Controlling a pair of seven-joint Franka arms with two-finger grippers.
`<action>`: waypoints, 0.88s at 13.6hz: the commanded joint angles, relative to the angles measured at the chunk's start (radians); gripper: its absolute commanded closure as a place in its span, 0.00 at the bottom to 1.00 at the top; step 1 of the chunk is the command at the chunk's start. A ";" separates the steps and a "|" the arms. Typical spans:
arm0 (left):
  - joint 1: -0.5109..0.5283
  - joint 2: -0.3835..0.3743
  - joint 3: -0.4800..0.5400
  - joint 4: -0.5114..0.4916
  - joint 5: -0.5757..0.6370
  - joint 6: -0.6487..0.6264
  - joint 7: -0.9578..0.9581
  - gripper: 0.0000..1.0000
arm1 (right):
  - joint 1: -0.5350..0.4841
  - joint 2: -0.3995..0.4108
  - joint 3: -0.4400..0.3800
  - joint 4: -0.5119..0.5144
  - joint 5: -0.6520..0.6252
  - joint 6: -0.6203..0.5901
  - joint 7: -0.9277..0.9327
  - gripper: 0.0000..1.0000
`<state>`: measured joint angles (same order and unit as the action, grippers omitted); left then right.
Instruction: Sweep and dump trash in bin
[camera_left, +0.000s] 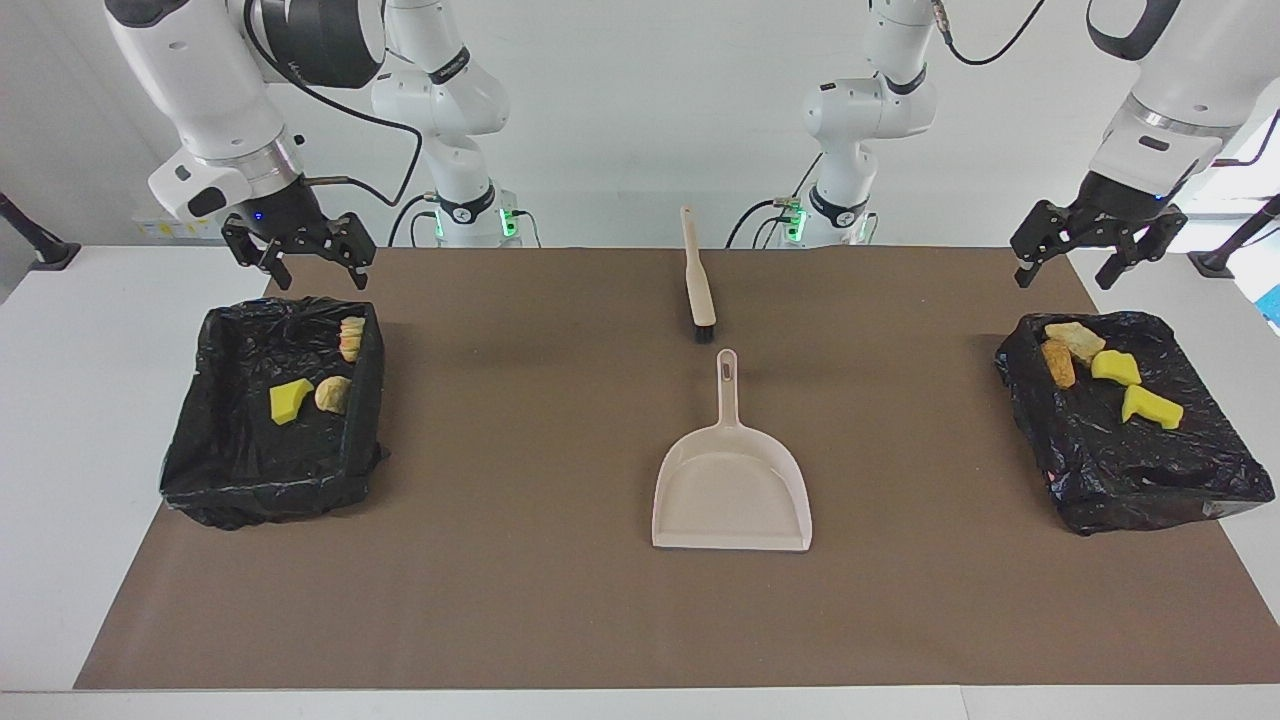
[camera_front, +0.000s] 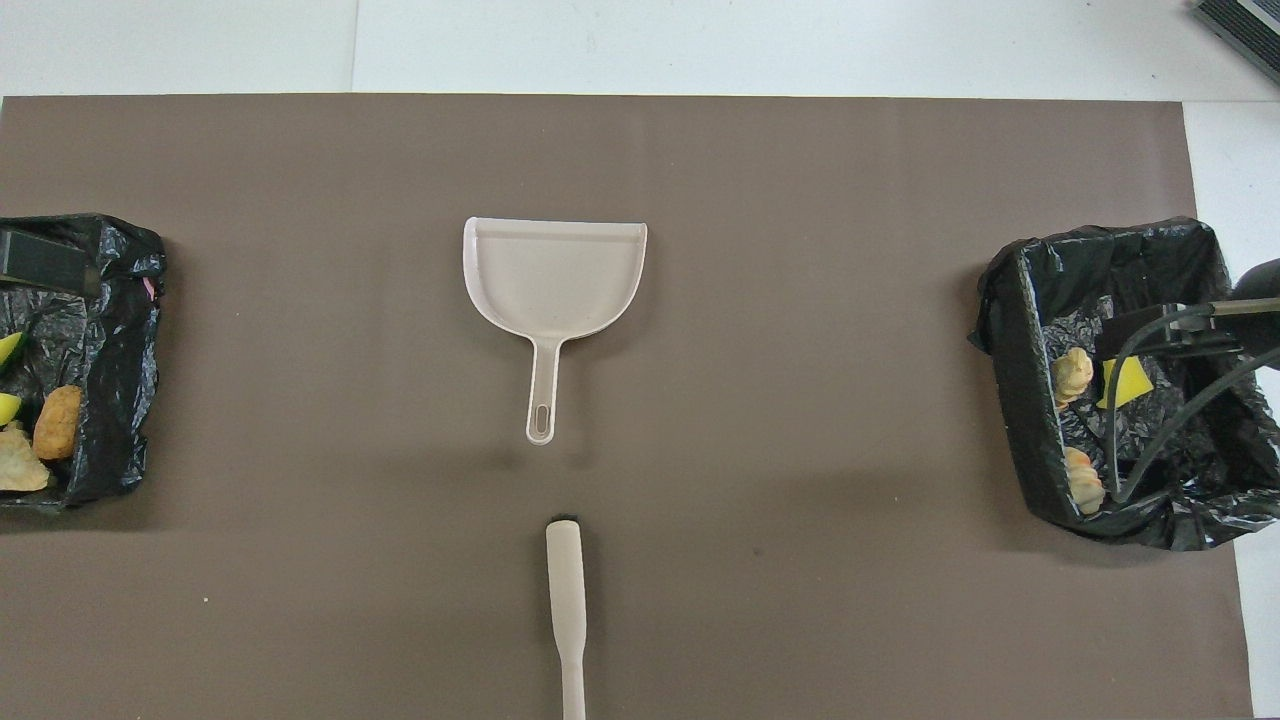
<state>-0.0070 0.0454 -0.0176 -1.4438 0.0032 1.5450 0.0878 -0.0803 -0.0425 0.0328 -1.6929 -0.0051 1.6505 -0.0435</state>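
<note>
The trash lies in two black-lined bins. The bin (camera_left: 230, 430) at the right arm's end holds a yellow sponge bit (camera_left: 289, 400) and two bread-like chunks (camera_left: 333, 394). In the bin (camera_left: 1150, 470) at the left arm's end lie several scraps (camera_left: 1115, 367). My right gripper (camera_left: 305, 275) hangs open and empty over its bin. High above the other bin, my left gripper (camera_left: 1062, 280) is open and empty. A beige dustpan (camera_left: 732, 480) lies mid-mat, with the brush (camera_left: 697, 280) nearer to the robots.
The brown mat (camera_left: 520, 600) covers most of the white table. The dustpan's (camera_front: 555, 275) handle points toward the brush (camera_front: 565, 600), whose bristle end faces it across a small gap. Both bins (camera_front: 1020, 340) sit at the mat's ends.
</note>
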 joint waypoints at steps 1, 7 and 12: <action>-0.016 -0.041 0.007 -0.027 -0.009 -0.086 0.017 0.00 | -0.006 -0.020 0.004 -0.025 0.019 0.017 0.005 0.00; -0.016 -0.048 0.007 -0.029 -0.005 -0.115 0.010 0.00 | -0.006 -0.020 0.004 -0.025 0.019 0.015 0.005 0.00; -0.016 -0.068 0.007 -0.064 -0.006 -0.097 0.004 0.00 | -0.010 -0.020 0.010 -0.025 0.022 0.009 0.004 0.00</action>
<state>-0.0111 0.0204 -0.0222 -1.4495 0.0030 1.4384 0.0910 -0.0802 -0.0425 0.0359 -1.6938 -0.0051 1.6505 -0.0435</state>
